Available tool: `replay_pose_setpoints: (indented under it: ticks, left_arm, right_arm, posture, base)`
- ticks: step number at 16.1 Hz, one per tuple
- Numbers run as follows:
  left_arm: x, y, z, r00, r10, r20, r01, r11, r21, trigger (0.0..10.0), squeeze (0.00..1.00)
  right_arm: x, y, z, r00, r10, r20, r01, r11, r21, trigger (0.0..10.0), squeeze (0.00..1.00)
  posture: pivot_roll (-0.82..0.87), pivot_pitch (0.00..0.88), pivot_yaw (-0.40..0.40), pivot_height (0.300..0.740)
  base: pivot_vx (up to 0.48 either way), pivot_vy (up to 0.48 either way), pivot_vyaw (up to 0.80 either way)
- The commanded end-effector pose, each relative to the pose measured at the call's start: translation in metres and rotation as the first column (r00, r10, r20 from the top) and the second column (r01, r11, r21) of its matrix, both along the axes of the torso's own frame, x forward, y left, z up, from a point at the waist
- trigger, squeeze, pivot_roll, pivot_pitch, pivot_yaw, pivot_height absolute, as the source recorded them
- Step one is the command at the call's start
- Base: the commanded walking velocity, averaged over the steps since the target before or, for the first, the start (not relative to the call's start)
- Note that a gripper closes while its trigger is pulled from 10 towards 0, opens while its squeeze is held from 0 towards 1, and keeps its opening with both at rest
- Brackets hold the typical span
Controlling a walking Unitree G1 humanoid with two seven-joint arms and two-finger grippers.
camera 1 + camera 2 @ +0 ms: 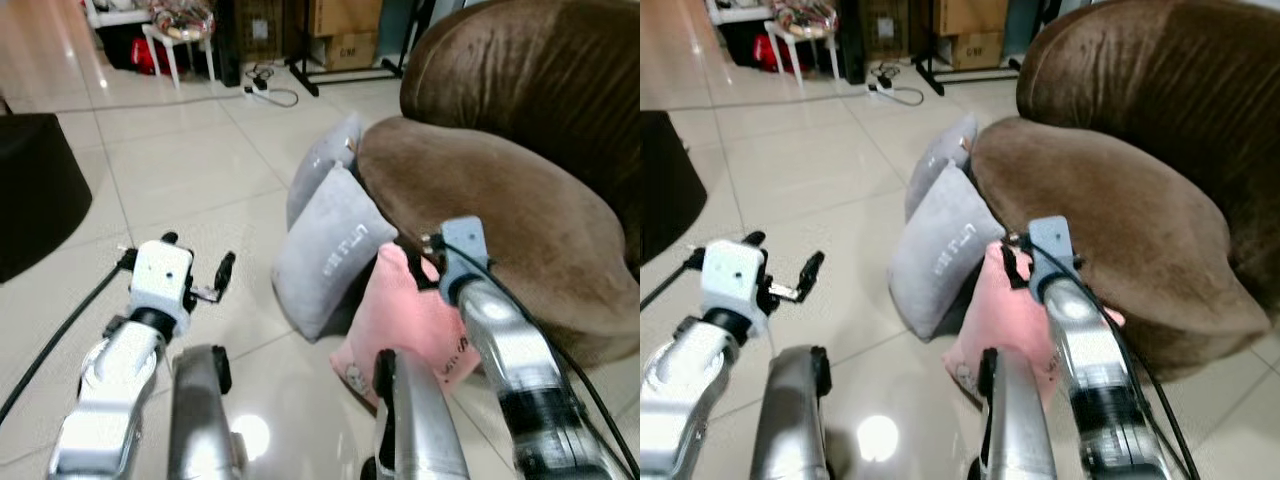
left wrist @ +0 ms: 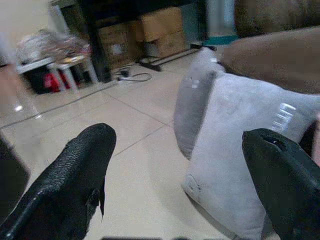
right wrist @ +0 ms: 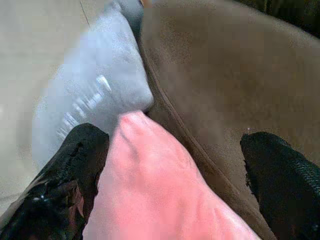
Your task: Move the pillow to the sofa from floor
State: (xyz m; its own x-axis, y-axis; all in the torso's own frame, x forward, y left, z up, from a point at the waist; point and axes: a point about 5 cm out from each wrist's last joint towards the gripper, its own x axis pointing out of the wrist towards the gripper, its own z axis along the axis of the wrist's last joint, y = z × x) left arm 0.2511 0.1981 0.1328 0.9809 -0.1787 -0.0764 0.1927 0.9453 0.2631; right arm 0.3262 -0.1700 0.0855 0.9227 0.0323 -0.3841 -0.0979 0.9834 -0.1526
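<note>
Right wrist view is showing the right gripper (image 3: 170, 170) with its fingers (image 3: 65, 185) spread wide, straddling the top corner of the pink pillow (image 3: 150, 190); nothing is being gripped. In the left eye view, lower centre, that pillow (image 1: 410, 320) is standing on the tiled floor (image 1: 180, 170), leaning against the brown sofa (image 1: 500, 200) at right. Just beside it, toward frame centre, a grey pillow (image 1: 325, 250) is leaning too, with a second grey pillow (image 1: 320, 165) behind. The left gripper (image 1: 205, 270) is hovering above the floor at lower left, apart from the pillows, fingers (image 2: 75, 175) wide and empty. Boxes (image 1: 345, 30) are sitting at the top edge
</note>
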Motion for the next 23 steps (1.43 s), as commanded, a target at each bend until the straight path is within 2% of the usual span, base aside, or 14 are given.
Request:
replay_pose_setpoints:
  ticks: [1,3,5,6,9,10,14,15,16,17,18,19,21,23]
  left_arm:
    - [0.003,-0.002,0.002,0.999,-0.042,-0.011,0.042,0.999,0.004,10.0,0.00]
    - [-0.001,-0.005,0.012,0.988,-0.149,-0.023,0.150,0.989,0.009,10.0,0.00]
    - [-0.009,-0.004,0.016,0.974,-0.218,-0.056,0.219,0.976,0.012,10.0,0.00]
    - [-0.016,-0.004,0.019,0.962,-0.263,-0.080,0.265,0.964,0.020,10.0,0.00]
    - [-0.034,-0.006,0.029,0.947,-0.303,-0.109,0.307,0.952,0.018,10.0,0.00]
    - [-0.041,-0.008,0.033,0.942,-0.313,-0.120,0.316,0.949,0.010,10.0,0.00]
    - [-0.067,-0.016,0.034,0.920,-0.350,-0.176,0.355,0.935,-0.002,10.0,0.00]
    - [-0.072,-0.017,0.036,0.918,-0.351,-0.184,0.356,0.934,-0.005,10.0,0.00]
    - [-0.074,-0.018,0.037,0.917,-0.351,-0.187,0.357,0.934,-0.007,10.0,0.00]
    - [-0.076,-0.019,0.038,0.916,-0.350,-0.196,0.355,0.935,-0.011,10.0,0.00]
    - [-0.077,-0.019,0.038,0.915,-0.350,-0.200,0.355,0.935,-0.014,10.0,0.00]
    - [-0.078,-0.020,0.038,0.910,-0.355,-0.212,0.359,0.933,-0.020,10.0,0.00]
    - [-0.085,-0.024,0.035,0.872,-0.407,-0.270,0.409,0.911,-0.054,10.0,0.00]
    - [-0.086,-0.024,0.034,0.867,-0.411,-0.282,0.411,0.910,-0.061,10.0,0.00]
  right_arm:
    - [0.005,-0.012,-0.006,0.999,-0.042,-0.029,0.042,0.999,-0.005,10.0,1.00]
    - [0.014,-0.015,-0.020,0.994,-0.035,-0.108,0.033,0.999,-0.020,10.0,1.00]
    - [0.016,-0.017,-0.028,0.989,-0.069,-0.130,0.070,0.998,0.004,10.0,1.00]
    - [0.016,-0.023,-0.032,0.982,-0.116,-0.148,0.116,0.993,-0.006,10.0,1.00]
    - [0.014,-0.029,-0.038,0.973,-0.168,-0.160,0.168,0.986,-0.018,10.0,1.00]
    - [0.014,-0.031,-0.039,0.970,-0.185,-0.156,0.182,0.983,-0.032,10.0,0.00]
    - [0.016,-0.036,-0.036,0.958,-0.265,-0.111,0.255,0.962,-0.094,10.0,0.00]
    - [0.016,-0.036,-0.036,0.959,-0.266,-0.101,0.247,0.954,-0.172,10.0,0.00]
    - [0.016,-0.034,-0.036,0.960,-0.263,-0.101,0.240,0.951,-0.195,10.0,0.00]
    - [0.016,-0.029,-0.038,0.962,-0.248,-0.110,0.221,0.951,-0.215,4.6,0.00]
    - [0.015,-0.025,-0.040,0.964,-0.239,-0.117,0.210,0.953,-0.219,3.2,0.00]
    - [0.014,-0.020,-0.042,0.966,-0.222,-0.130,0.191,0.957,-0.217,0.0,0.00]
    - [0.008,-0.012,-0.052,0.961,-0.195,-0.198,0.152,0.965,-0.214,0.0,0.00]
    - [0.005,-0.010,-0.057,0.951,-0.196,-0.237,0.155,0.971,-0.184,0.0,0.00]
  posture:
    - [-0.03,0.000,-0.077,0.435]
    - [-0.01,0.000,-0.055,0.435]
    - [0.01,0.013,-0.029,0.435]
    - [0.03,0.057,-0.023,0.435]
    - [0.06,0.126,-0.025,0.435]
    - [0.06,0.146,-0.023,0.435]
    - [0.08,0.167,-0.017,0.435]
    - [0.08,0.170,-0.020,0.435]
    - [0.09,0.173,-0.020,0.435]
    - [0.09,0.178,-0.022,0.435]
    - [0.09,0.178,-0.022,0.435]
    - [0.09,0.182,-0.025,0.435]
    - [0.09,0.182,-0.028,0.435]
    - [0.09,0.176,-0.027,0.435]
  base:
    - [0.000,0.000,0.00]
    - [0.000,0.000,0.00]
    - [0.000,0.000,0.00]
    - [0.000,0.000,0.00]
    - [0.000,0.000,0.00]
    - [0.000,0.000,0.00]
    - [0.000,0.000,0.00]
    - [0.000,0.000,0.00]
    - [0.000,0.000,0.00]
    - [0.000,0.000,0.00]
    - [0.000,0.000,0.00]
    - [0.000,0.000,0.00]
    - [0.000,0.000,0.00]
    - [0.000,0.000,0.00]
